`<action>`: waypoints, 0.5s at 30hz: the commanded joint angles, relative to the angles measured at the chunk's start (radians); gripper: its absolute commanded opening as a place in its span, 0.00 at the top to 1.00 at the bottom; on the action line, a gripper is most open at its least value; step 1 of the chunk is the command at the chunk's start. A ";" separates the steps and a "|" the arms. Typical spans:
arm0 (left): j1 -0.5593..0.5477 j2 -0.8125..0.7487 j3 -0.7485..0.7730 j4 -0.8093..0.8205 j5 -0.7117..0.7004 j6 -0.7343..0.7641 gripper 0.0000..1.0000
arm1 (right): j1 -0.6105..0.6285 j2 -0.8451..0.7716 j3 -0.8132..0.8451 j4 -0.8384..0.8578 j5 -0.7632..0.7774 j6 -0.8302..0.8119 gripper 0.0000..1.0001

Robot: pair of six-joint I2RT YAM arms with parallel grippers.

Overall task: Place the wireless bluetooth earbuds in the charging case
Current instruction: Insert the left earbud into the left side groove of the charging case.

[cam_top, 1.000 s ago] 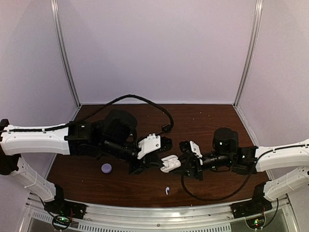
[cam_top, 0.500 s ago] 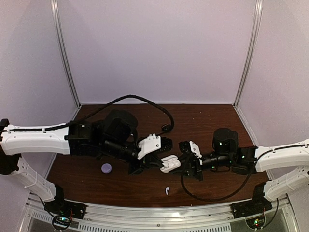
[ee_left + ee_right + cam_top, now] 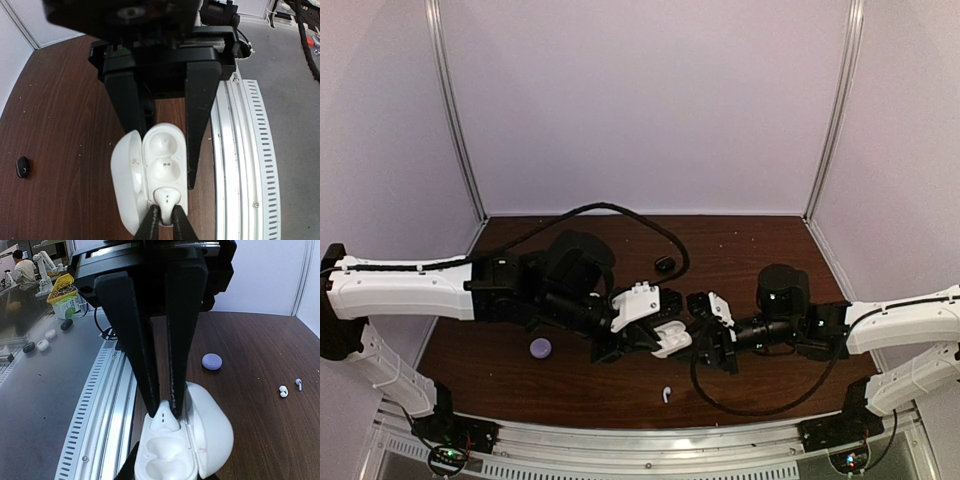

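Earbuds show in 4 spots. 1 white earbud sits in the end hollow of the open charging case, and 2 more moulded hollows show in the tray beside it. The lid is swung back along 1 long side. The case is held between the 2 arms, over the near middle of the wooden table.

The right gripper has the case clamped. Its 2 black fingers press on opposite long sides of the tray, and that grip is firm.

The left gripper comes in from the opposite end. Its jaws are almost closed, with only a narrow gap, and 1 slim tip lies against each side of the seated earbud. Whether they actually squeeze it cannot be told.

On the table, a pale lavender closed case lies under the left arm, well apart from the open case. A white stemmed bud lies near the front edge, below the case in the top view. A black closed case rests farther back, just beside the cable loop. In the right wrist view, a small curled white bud lies just beside another stemmed one, farther back.
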 commanded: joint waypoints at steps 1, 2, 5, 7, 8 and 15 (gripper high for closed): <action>-0.005 0.002 0.032 -0.012 -0.021 -0.007 0.83 | 0.010 -0.014 0.034 0.084 -0.014 0.007 1.00; -0.004 -0.004 0.034 -0.013 -0.030 -0.006 0.81 | 0.009 -0.015 0.032 0.085 -0.012 0.008 1.00; -0.005 -0.023 0.036 -0.013 -0.047 -0.008 0.80 | 0.009 -0.013 0.027 0.086 -0.011 0.009 1.00; -0.005 -0.035 0.038 -0.012 -0.050 -0.009 0.81 | 0.009 -0.012 0.024 0.086 -0.010 0.009 1.00; -0.005 -0.042 0.039 -0.009 -0.051 -0.011 0.80 | 0.009 -0.012 0.024 0.086 -0.009 0.009 1.00; -0.004 -0.082 0.031 0.008 -0.056 -0.006 0.84 | 0.009 -0.008 0.020 0.090 -0.010 0.012 1.00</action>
